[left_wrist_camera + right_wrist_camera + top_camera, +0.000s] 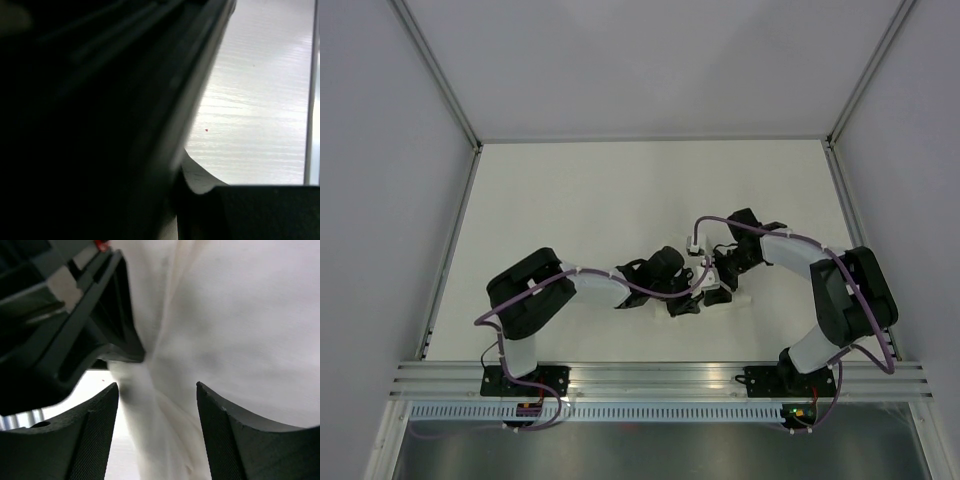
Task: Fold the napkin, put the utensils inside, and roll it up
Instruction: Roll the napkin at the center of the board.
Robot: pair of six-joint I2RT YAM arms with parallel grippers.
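Seen from above, the two arms are bent inward over the white table point(620, 200), and their ends are brought close together a little right of the middle, near the front edge. The left gripper point(688, 300) and the right gripper point(718, 285) are set just beside each other. The napkin point(738, 297) is made out only as a small white shape at the grippers, hardly told apart from the table top; how it is folded cannot be told from here.

In the left wrist view, most of the picture is filled by a dark, blurred mass that cannot be identified. One dark, textured finger point(270, 212) is seen at the bottom right. A small white flap, seemingly cloth, is curled up just beside it. Behind it, bare table is shown.

In the right wrist view, the right gripper's two dark fingers point(95, 440) are held well apart, and the napkin is spread between and beyond them without being gripped by them. At the upper left, the tip of the left gripper is pressed into the cloth, and the creases are gathered towards that tip, so it is judged to be clamped on the napkin.
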